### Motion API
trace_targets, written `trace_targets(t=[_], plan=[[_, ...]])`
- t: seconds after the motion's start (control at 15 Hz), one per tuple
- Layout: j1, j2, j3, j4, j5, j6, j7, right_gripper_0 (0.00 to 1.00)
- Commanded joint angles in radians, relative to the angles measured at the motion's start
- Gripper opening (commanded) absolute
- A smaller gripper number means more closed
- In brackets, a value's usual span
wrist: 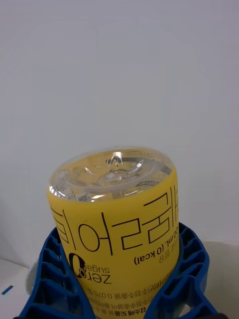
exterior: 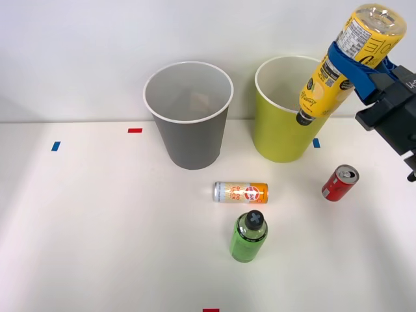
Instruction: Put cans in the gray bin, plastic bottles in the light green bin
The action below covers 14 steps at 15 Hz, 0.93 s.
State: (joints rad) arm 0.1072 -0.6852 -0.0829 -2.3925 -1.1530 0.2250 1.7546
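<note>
The white table [exterior: 78, 247] carries two large tapered bins side by side at the far side. The gray bin [exterior: 190, 140] stands to the left, with a white rim and white inside, and something pale and unclear lies at its bottom. The light green bin [exterior: 279, 133] stands just right of it, lime on the outside, white within.

The right gripper [exterior: 354, 65], its blue ribbed fingers [wrist: 52, 279] clamped around the body of the lemon bottle [exterior: 338, 68], holds that bottle upside down and tilted above the right part of the light green bin. The bottle's black cap points down and left, just over the bin's rim, and its clear base is uppermost. Its yellow label bears black lettering and "zero sugar".

Nearer, the green bottle [exterior: 248, 237] rests on the table with its black cap toward the bins; whether it stands or lies is hard to tell from above. Just beyond it the slim silver-and-orange can [exterior: 240, 192] lies on its side. The short red can [exterior: 339, 183], silver-topped, sits well to the right, tilted.
</note>
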Motion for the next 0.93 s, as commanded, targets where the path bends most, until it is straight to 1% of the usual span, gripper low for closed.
trace_targets(t=[0.07, 0.2, 0.33, 0.73, 0.93], plan=[[-0.106, -0.004, 0.002, 0.090, 0.022, -0.001, 0.000, 0.04], [-0.190, 0.006, 0.005, 0.162, 0.022, -0.003, 0.002, 0.04], [-0.251, 0.018, 0.026, 0.237, 0.036, -0.003, 0.008, 0.04], [-0.446, 0.056, 0.127, 0.529, 0.098, -0.019, 0.045, 0.04], [-0.534, 0.075, 0.206, 0.658, 0.108, -0.095, 0.052, 0.03]])
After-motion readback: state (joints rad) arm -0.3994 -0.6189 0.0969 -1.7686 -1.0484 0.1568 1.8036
